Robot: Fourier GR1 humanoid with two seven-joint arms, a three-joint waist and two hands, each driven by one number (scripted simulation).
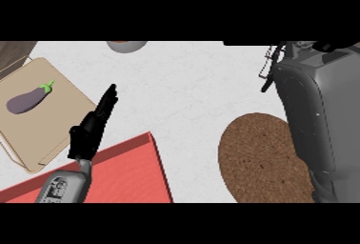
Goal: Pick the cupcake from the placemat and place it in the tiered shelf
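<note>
Starting at the left, there's a tan board (42,119) with an eggplant (28,100) lying on it, nothing to do with your job. Next over, your left hand (91,128) hangs above the bench (183,81) with its fingers (107,97) straight and released, holding nothing, right by the corner of a red tray (119,174). A grey bowl (126,45) peeks in at the top edge. Then comes a brown oval placemat (260,157), and here's the catch: I can't see the cupcake anywhere. Your right forearm (316,109) covers the mat's right side, so I can't tell where the cake is. The right hand itself isn't clear enough up at the top; can't tell what its fingers are doing. The tiered shelf is partly in view at the top right, behind my right arm.

My guess on handling: cupcakes are light, soft and squashy on top, so take it low around the wrapper, not the frosting. No labels or writing readable anywhere.
</note>
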